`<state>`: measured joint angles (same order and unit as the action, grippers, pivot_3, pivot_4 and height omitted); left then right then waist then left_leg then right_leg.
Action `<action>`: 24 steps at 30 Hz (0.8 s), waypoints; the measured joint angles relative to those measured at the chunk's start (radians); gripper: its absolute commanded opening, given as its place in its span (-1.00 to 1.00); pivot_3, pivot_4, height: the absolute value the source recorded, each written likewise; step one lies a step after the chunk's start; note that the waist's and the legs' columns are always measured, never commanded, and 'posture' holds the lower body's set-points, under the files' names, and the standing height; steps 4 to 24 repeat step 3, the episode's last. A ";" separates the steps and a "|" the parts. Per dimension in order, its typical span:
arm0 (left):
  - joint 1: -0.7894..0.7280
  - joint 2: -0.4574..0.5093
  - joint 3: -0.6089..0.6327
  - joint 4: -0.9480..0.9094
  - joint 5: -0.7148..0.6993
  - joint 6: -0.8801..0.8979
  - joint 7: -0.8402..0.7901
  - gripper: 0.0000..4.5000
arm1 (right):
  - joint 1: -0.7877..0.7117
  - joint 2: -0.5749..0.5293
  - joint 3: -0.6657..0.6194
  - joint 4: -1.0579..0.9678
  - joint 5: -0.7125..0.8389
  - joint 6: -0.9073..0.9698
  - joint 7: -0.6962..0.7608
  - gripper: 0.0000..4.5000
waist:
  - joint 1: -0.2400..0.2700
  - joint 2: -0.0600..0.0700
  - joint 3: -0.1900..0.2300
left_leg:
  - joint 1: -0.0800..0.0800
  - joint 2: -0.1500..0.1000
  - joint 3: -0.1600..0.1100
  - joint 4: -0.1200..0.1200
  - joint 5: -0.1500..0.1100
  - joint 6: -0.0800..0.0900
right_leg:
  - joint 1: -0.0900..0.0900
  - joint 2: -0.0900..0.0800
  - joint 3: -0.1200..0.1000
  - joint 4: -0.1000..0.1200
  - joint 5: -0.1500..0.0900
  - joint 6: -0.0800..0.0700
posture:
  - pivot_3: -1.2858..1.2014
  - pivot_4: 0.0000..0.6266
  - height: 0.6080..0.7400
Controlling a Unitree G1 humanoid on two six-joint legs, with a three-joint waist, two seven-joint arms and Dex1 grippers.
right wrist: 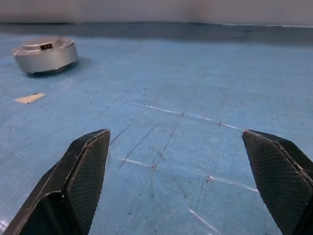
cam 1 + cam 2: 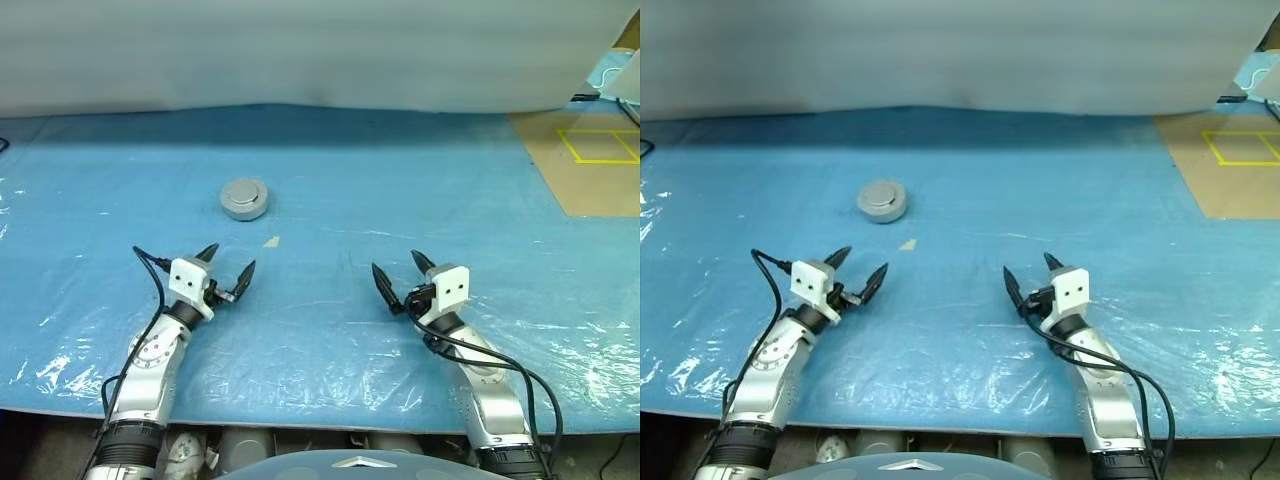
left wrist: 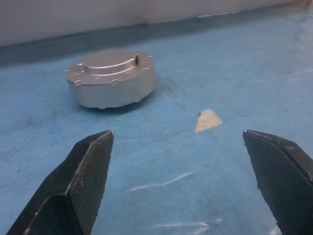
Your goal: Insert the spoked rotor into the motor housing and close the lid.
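Blue plastic sheet [image 2: 400,190] covers the table, wrinkled and shiny near the front edge.

Head cam: the motor housing [image 2: 244,198] sits closed on the sheet, a plain grey puck w/ the lid [image 2: 244,189] flat on top. It lies left of centre, well ahead of both arms. A small tan scrap [image 2: 271,241] lies just in front of it, towards the robot. The left gripper [image 2: 226,270] hangs low over the sheet, fingers spread wide, nothing between them; it points forward and a bit inward. The right gripper [image 2: 403,279] is level w/ it on the other side, also spread wide and empty. The two are well apart, bare sheet between. A brown board w/ yellow tape lines [image 2: 600,146] lies at the far right of the table.

Left wrist cam: both black fingertips [image 3: 88,166] stand far apart w/ only blue sheet between. The housing [image 3: 111,78] is ahead, off to one side of the gap, lid shut, small screws round the rim. The scrap [image 3: 207,119] lies between housing and gripper, apart from both.

Right wrist cam: fingertips [image 1: 90,166] wide apart, empty. Housing [image 1: 45,55] is far off at the corner, a dark slot on its top face; scrap [image 1: 29,98] near it. Scratches and creases cross the sheet.
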<state>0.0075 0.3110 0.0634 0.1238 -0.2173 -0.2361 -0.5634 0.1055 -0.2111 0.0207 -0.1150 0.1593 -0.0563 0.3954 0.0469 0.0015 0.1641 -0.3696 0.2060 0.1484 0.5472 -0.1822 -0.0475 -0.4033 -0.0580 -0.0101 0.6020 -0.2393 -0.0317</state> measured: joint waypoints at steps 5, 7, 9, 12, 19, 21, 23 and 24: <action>-0.011 0.020 -0.016 0.025 0.009 -0.006 -0.039 0.99 | -0.008 -0.008 0.014 0.030 -0.004 -0.005 0.024 1.00 | 0.000 0.000 0.000 | 0.000 0.000 0.000 0.000 0.000 0.000 | 0.000 0.000 0.000 0.000 0.002 -0.003 | 0.03 -0.52 1.00; -0.011 0.020 -0.016 0.025 0.009 -0.006 -0.039 0.99 | -0.008 -0.008 0.014 0.030 -0.004 -0.005 0.024 1.00 | 0.000 0.000 0.000 | 0.000 0.000 0.000 0.000 0.000 0.000 | 0.000 0.000 0.000 0.000 0.002 -0.003 | 0.03 -0.52 1.00; -0.011 0.020 -0.016 0.025 0.009 -0.006 -0.039 0.99 | -0.008 -0.008 0.014 0.030 -0.004 -0.005 0.024 1.00 | 0.000 0.000 0.000 | 0.000 0.000 0.000 0.000 0.000 0.000 | 0.000 0.000 0.000 0.000 0.002 -0.003 | 0.03 -0.52 1.00; -0.011 0.020 -0.016 0.025 0.009 -0.006 -0.039 0.99 | -0.008 -0.008 0.014 0.030 -0.004 -0.005 0.024 1.00 | 0.000 0.000 0.000 | 0.000 0.000 0.000 0.000 0.000 0.000 | 0.000 0.000 0.000 0.000 0.002 -0.003 | 0.03 -0.52 1.00; -0.011 0.020 -0.016 0.025 0.009 -0.006 -0.039 0.99 | -0.008 -0.008 0.014 0.030 -0.004 -0.005 0.024 1.00 | 0.000 0.000 0.000 | 0.000 0.000 0.000 0.000 0.000 0.000 | 0.000 0.000 0.000 0.000 0.002 -0.003 | 0.03 -0.52 1.00; -0.011 0.020 -0.016 0.025 0.009 -0.006 -0.039 0.99 | -0.008 -0.008 0.014 0.030 -0.004 -0.005 0.024 1.00 | 0.000 0.000 0.000 | 0.000 0.000 0.000 0.000 0.000 0.000 | 0.000 0.000 0.000 0.000 0.002 -0.003 | 0.03 -0.52 1.00; -0.011 0.020 -0.016 0.025 0.009 -0.006 -0.039 0.99 | -0.008 -0.008 0.014 0.030 -0.004 -0.005 0.024 1.00 | 0.000 0.000 0.000 | 0.000 0.000 0.000 0.000 0.000 0.000 | 0.000 0.000 0.000 0.000 0.002 -0.003 | 0.03 -0.52 1.00; -0.011 0.020 -0.016 0.025 0.009 -0.006 -0.039 0.99 | -0.008 -0.008 0.014 0.030 -0.004 -0.005 0.024 1.00 | 0.000 0.000 0.000 | 0.000 0.000 0.000 0.000 0.000 0.000 | 0.000 0.000 0.000 0.000 0.002 -0.003 | 0.03 -0.52 1.00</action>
